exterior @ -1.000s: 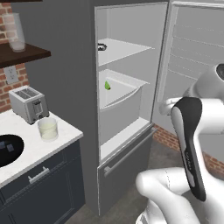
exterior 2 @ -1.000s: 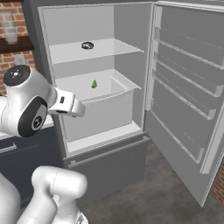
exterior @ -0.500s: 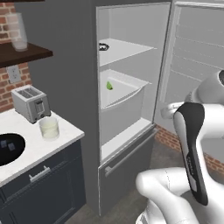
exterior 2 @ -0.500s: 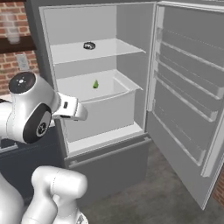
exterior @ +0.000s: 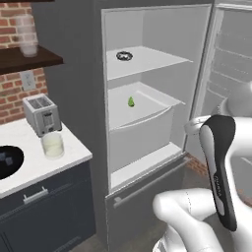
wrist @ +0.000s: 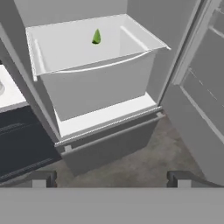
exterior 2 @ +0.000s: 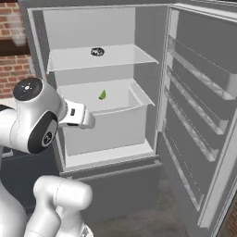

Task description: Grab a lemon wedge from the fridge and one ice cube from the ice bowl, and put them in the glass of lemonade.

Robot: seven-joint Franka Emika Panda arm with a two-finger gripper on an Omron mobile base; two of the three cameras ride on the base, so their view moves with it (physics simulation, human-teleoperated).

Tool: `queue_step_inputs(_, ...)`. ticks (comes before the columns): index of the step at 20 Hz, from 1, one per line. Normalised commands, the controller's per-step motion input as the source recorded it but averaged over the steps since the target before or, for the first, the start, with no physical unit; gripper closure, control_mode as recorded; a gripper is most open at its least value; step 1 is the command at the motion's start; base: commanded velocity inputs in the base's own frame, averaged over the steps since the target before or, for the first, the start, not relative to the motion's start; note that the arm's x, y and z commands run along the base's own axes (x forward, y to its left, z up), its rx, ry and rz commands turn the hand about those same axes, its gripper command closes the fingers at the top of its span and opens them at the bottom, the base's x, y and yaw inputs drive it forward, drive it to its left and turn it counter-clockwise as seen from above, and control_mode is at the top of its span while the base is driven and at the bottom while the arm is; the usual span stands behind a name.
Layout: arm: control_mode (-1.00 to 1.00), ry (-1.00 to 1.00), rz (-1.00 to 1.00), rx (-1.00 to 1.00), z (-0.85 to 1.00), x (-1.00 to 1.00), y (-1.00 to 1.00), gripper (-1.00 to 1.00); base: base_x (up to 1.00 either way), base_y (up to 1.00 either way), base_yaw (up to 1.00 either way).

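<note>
Fridge (exterior 2: 194, 120) door open, lemon wedge (wrist: 96, 37) sits near the back of the white drawer-shelf inside. My pincer (wrist: 111, 177) is released, jaws spread wide, empty, hanging well short of the drawer front. To do this reach well I'd go up over the drawer's front lip, then drop onto the wedge from above, centring it between the tips. It's tiny, so I'd close gently or it may squirt away.
</note>
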Motion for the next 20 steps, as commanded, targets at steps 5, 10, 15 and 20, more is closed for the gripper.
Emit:
queue_step_inputs(5, 1.0, 0.0, 0.0, 0.0, 0.0, 0.0, 0.0, -1.0, 0.77, -0.17, 0.17)
queue_step_inputs(10, 1.0, 0.0, 0.0, 0.0, 0.0, 0.0, 0.0, -1.0, 0.63, -0.05, 0.13)
queue_step_inputs(15, 1.0, 0.0, 0.0, 0.0, 0.0, 0.0, 0.0, -1.0, 0.05, -0.22, 0.25)
queue_step_inputs(20, 1.0, 0.0, 0.0, 0.0, 0.0, 0.0, 0.0, -1.0, -0.06, -0.21, 0.43)
